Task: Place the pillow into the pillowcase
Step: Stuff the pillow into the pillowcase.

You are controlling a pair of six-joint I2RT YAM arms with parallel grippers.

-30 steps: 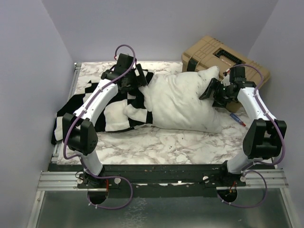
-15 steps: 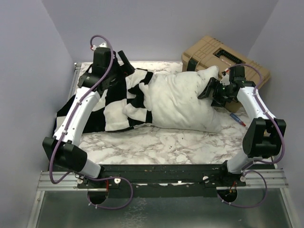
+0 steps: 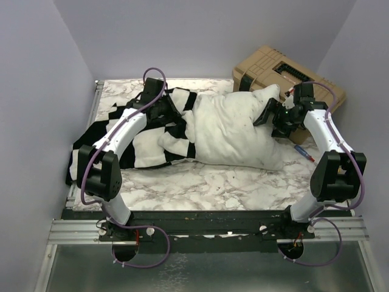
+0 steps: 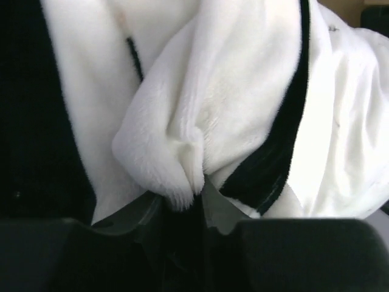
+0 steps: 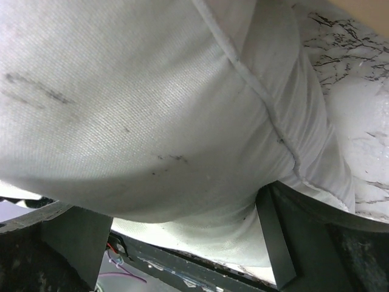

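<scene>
Where the marble table (image 3: 206, 179) runs toward the back wall, the pillow (image 3: 234, 131) lies lengthwise across the middle and right, almost all of it bare. Its right end is near a tan hard case (image 3: 285, 73) at the far right corner. The pillowcase (image 3: 140, 143) sprawls limp over the left half. One end hangs off the left edge, the other is bunched against the pillow's left end and overlaps it a little. The left gripper (image 3: 172, 108) is at that bunched edge on the far side. In the left wrist view its jaws are drawn in on a plush white fold of the pillowcase (image 4: 182, 121) with a black band beside it, and the fold is pinched between the fingers (image 4: 137, 213). The right gripper (image 3: 267, 112) sits at the pillow's upper right corner. In the right wrist view its fingers (image 5: 76, 237) stand spread wide, with the seamed end of the pillow (image 5: 152, 109) bulging down between them. Cannot tell whether they press it. Faint dark smudges on the pillow cloth.
</scene>
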